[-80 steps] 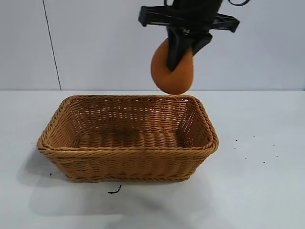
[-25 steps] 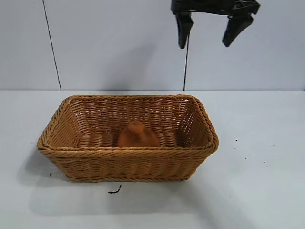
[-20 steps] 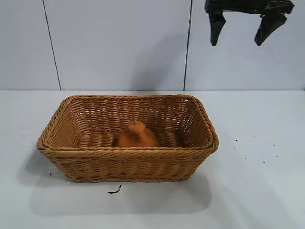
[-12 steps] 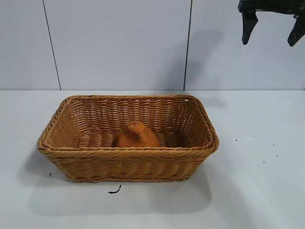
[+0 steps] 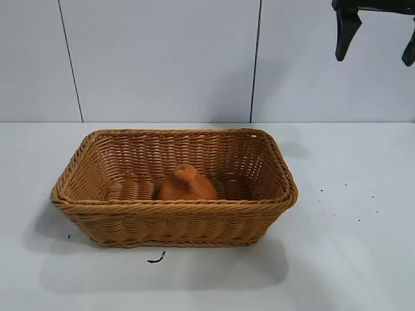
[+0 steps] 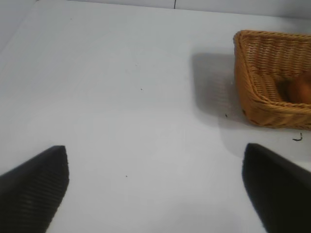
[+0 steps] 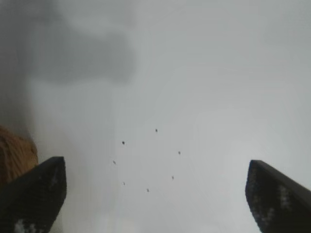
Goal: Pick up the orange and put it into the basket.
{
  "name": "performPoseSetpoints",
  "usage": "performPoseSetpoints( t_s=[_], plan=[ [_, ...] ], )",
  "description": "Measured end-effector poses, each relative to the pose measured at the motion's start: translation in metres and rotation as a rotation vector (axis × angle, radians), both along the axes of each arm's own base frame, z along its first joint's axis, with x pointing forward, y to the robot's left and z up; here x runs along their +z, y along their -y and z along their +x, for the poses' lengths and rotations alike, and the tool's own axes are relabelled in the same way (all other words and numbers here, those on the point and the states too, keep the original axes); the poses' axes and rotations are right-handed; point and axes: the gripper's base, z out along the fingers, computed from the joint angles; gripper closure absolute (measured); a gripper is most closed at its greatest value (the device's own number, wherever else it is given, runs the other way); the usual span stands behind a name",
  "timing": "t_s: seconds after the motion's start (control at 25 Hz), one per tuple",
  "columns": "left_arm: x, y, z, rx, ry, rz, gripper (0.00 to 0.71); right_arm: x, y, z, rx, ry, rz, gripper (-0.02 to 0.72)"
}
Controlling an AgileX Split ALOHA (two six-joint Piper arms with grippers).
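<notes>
— Looking at the table (image 5: 363, 259), where is the orange (image 5: 187, 184) sitting now?

— It is lying inside the basket (image 5: 174, 206), on the woven bottom, about in the middle, with its small stem nub pointing up. It is touching nothing of mine.

— And your right gripper (image 5: 377, 39), what is it doing?

— I am holding it high over the table, at the far right of the scene, well apart from the basket. Its two fingers are standing spread wide, and I am gripping nothing between them. Under it I am seeing only the white table with some small dark specks (image 7: 155, 130), and a corner of the basket at the edge.

— Is your left gripper (image 6: 155, 187) working too?

— No, it is resting to the left of the basket, pointing slantwise down at the bare table. Its fingers are also wide apart, with nothing between them. A small dark scrap (image 5: 155, 259) is lying on the table just beside the near wall of the basket.
</notes>
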Motion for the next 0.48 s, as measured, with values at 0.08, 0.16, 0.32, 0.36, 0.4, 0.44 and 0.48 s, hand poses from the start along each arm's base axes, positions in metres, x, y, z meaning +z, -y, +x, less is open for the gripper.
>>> performPoseSetpoints(
  t_s=[0.08,0.16,0.32,0.36,0.4,0.44,0.48],
  plan=[
    [0.000,0.000,0.000,0.000,0.000,0.000,0.014,0.000,0.001,-0.027,0.002,-0.020,-0.001,0.009],
    [0.000,0.000,0.000,0.000,0.000,0.000,0.014,-0.002,0.002,-0.055,0.002,-0.038,-0.002,0.009],
    [0.000,0.000,0.000,0.000,0.000,0.000,0.014,0.000,0.004,-0.108,0.003,-0.023,-0.001,0.009],
    [0.000,0.000,0.000,0.000,0.000,0.000,0.014,0.002,0.004,-0.120,0.004,-0.004,-0.001,0.009],
    [0.000,0.000,0.000,0.000,0.000,0.000,0.014,0.001,0.004,-0.133,0.007,0.010,-0.001,0.009],
    [0.000,0.000,0.000,0.000,0.000,0.000,0.014,0.000,0.005,-0.144,0.015,0.033,-0.002,0.009],
    [0.000,0.000,0.000,0.000,0.000,0.000,0.014,-0.003,0.005,-0.154,0.025,0.053,-0.003,0.009]
  ],
)
